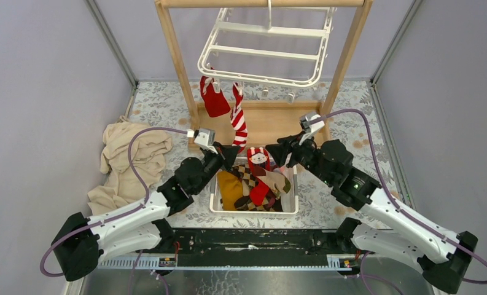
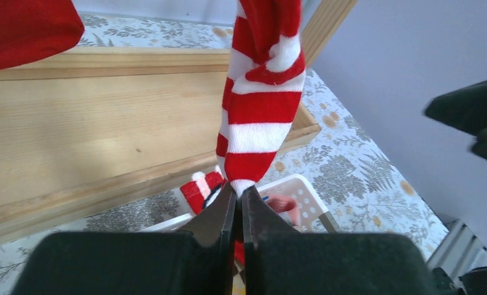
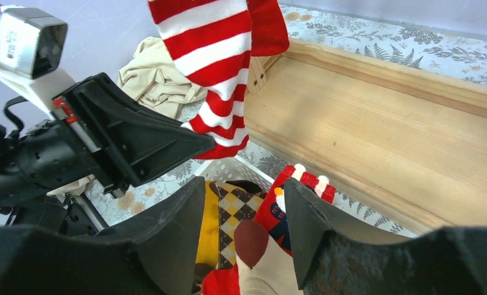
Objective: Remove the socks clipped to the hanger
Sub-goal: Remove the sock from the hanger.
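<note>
Little gap: left hand, striped sock, right hand.

Overhead; both wrist views near striped sock

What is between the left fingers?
The white-tipped lower end of the red-white striped sock, pinched between the left fingers; the left wrist view shows it.

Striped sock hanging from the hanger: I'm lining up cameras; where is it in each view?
Top external: striped sock, centre, under the hanger.
Left wrist: upper centre, tip in left gripper.
Right wrist: top centre-left.
Shared landmark: wooden rack base.
</note>
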